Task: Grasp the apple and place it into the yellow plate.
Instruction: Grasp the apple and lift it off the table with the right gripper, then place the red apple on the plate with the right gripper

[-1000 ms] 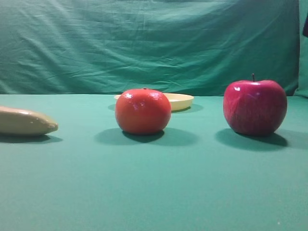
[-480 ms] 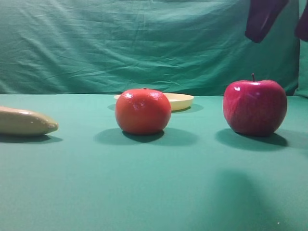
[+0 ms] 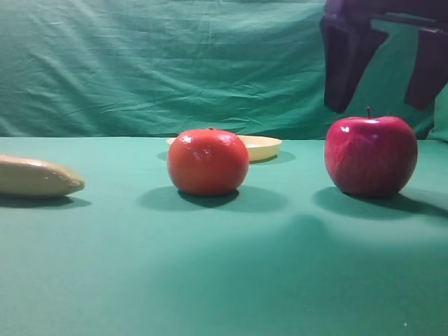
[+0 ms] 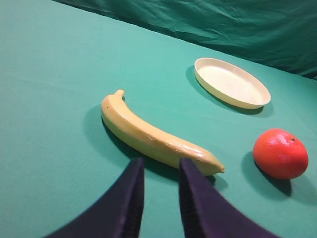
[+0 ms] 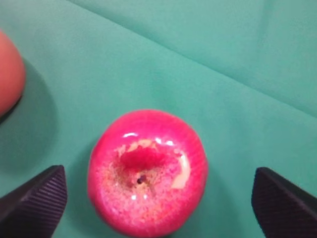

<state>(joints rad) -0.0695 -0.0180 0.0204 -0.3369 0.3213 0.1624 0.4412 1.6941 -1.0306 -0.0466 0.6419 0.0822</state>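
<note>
The crimson apple [image 3: 370, 155] with a dark stem stands on the green cloth at the right; it shows from above in the right wrist view [image 5: 147, 171]. My right gripper [image 3: 381, 105] hangs open just above it, one finger [image 3: 345, 66] left of the stem and one on the right; in the right wrist view the pads [image 5: 34, 201] flank the apple without touching it. The pale yellow plate [image 3: 262, 146] lies at the back middle, and shows in the left wrist view [image 4: 232, 83]. My left gripper [image 4: 159, 191] has its fingers close together, empty, above the cloth next to the banana.
An orange-red round fruit [image 3: 208, 162] sits in front of the plate, also in the left wrist view [image 4: 280, 153]. A pale banana [image 3: 38, 176] lies at the left, also in the left wrist view [image 4: 155, 135]. A green cloth backdrop [image 3: 175, 63] hangs behind the table.
My right gripper has come down from the top right edge of the exterior view to just above the apple, jaws open. The fruits and plate have not moved.
</note>
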